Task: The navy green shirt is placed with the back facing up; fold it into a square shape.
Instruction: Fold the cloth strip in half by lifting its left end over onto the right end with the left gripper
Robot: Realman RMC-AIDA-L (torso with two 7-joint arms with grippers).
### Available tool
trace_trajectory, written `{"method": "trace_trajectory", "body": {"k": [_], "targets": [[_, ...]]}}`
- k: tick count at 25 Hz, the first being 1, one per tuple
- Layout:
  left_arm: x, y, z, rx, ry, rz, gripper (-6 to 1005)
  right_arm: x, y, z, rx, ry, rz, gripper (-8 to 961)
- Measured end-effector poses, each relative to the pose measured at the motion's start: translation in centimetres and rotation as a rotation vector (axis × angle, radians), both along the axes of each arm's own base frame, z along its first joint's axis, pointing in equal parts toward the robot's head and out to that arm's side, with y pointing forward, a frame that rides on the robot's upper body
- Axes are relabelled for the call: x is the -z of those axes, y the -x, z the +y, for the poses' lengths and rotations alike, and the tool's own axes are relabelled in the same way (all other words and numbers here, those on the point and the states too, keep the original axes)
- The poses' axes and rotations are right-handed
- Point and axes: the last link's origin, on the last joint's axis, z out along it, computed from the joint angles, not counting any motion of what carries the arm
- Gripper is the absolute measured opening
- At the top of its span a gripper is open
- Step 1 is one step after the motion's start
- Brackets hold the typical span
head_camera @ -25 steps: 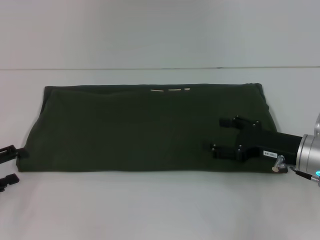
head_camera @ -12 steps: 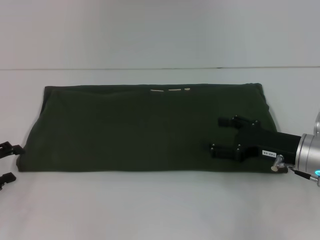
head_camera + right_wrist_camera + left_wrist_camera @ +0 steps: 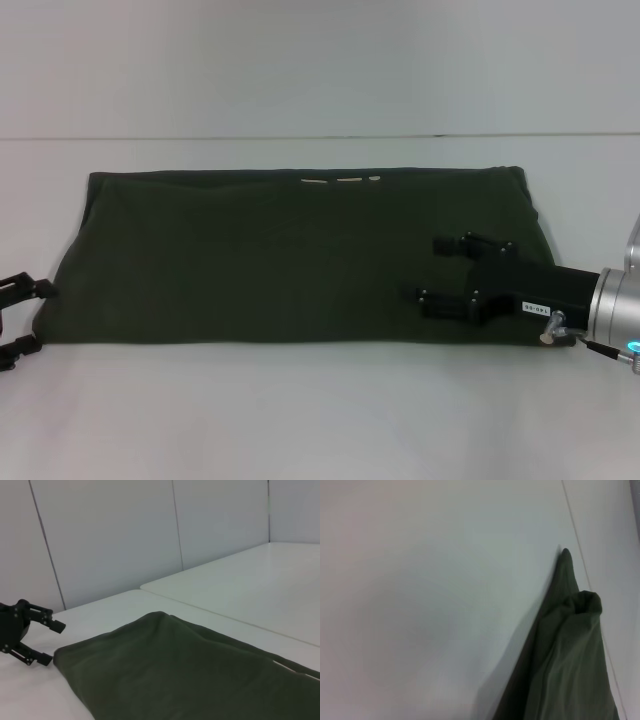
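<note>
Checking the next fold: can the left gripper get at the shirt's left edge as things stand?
Probably yes. The left gripper sits open on the bare table right beside the shirt, its fingers pointing at the near left corner, with nothing between them.

You have soft, even light from above on the white tabletop [image 3: 320, 420], with no glare and only a thin shadow along the near edge of the navy green shirt [image 3: 250, 250]. In the head view the dark cloth swallows most detail, and the black right hand [image 3: 445, 270] barely separates from it. Your left wrist view is hazy, with a broad grey shadow beside the fabric. The right wrist view reads clearer, with the left hand [image 3: 42, 640] slightly soft.
</note>
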Motion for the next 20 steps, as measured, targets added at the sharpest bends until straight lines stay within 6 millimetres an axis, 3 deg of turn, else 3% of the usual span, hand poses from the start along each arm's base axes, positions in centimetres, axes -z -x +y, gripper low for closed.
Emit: {"method": "trace_trajectory", "body": {"k": [20], "targets": [[0.2,-0.05,0.64,-0.013,0.017,0.025,841,0.07,0.23,0.09,-0.006,0.005,0.002,947]]}}
